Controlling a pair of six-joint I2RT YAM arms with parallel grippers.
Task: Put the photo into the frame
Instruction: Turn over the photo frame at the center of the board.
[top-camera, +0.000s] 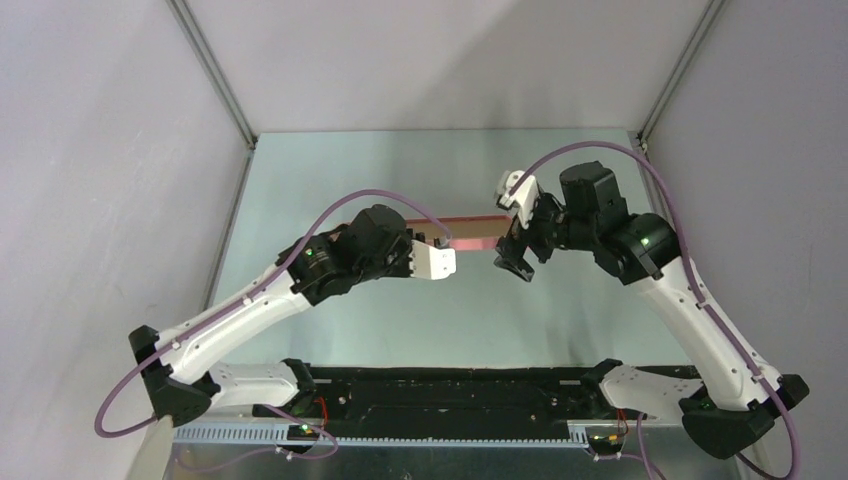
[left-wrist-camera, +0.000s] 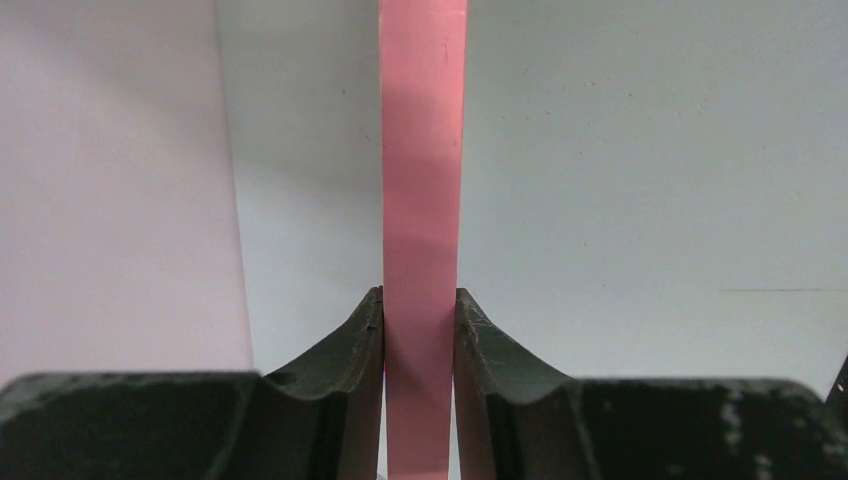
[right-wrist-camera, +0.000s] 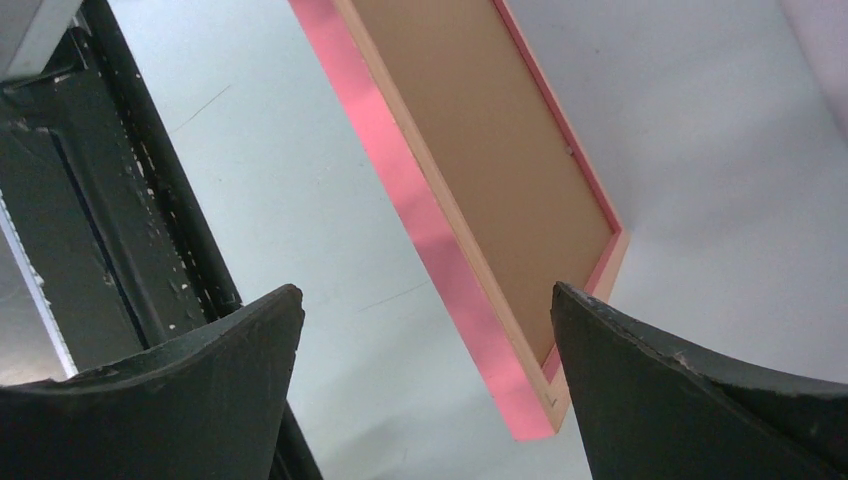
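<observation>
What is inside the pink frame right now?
A plain brown backing board fills the frame on its visible side. The board covers whatever lies beneath, so no photo can be seen.

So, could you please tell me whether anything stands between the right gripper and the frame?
Nothing visible does. The right gripper is open, and the frame lies directly ahead of it, with only open space between. The left gripper grips the frame by its edge.

table (top-camera: 400, 170): pale grey-green | backing board (right-wrist-camera: 480, 130): plain brown | walls (top-camera: 100, 150): grey
</observation>
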